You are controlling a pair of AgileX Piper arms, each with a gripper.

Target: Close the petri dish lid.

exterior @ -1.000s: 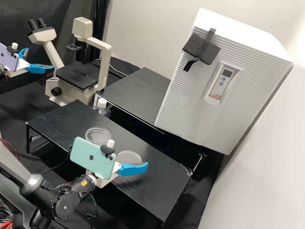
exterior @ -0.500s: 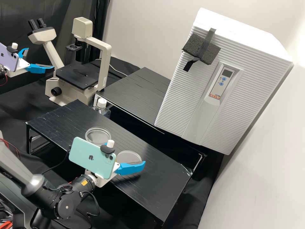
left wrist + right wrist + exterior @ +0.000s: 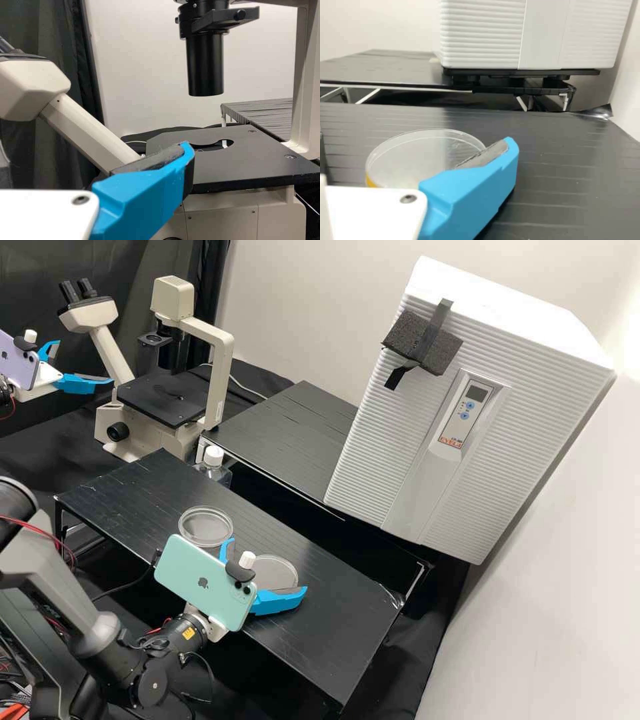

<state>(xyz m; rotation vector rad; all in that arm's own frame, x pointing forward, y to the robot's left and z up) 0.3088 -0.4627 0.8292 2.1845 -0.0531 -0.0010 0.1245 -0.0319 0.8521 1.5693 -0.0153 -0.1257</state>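
Note:
In the high view my left gripper (image 3: 85,363) is open at the upper left, beside the microscope; in the left wrist view that gripper (image 3: 95,156) has a blue finger before the microscope stage. My right gripper (image 3: 268,565) stands open over the low black table, its fingers on either side of a clear round petri dish part (image 3: 275,569). A second clear round part (image 3: 205,527) lies farther left, flat on the table. In the right wrist view a finger of the right gripper (image 3: 417,145) overlaps the edge of the clear part (image 3: 422,152), which shows some yellow at its rim.
The low black table (image 3: 333,640) carries both clear parts. A bottle with a white cap (image 3: 214,455) stands behind it. The microscope (image 3: 223,367) is at the back left, and a white ribbed incubator (image 3: 533,407) rises at the back right.
The right arm has shifted a little right and toward the viewer with its wrist turned, and its far finger now shows beyond the phone. The left arm and both clear parts have stayed put.

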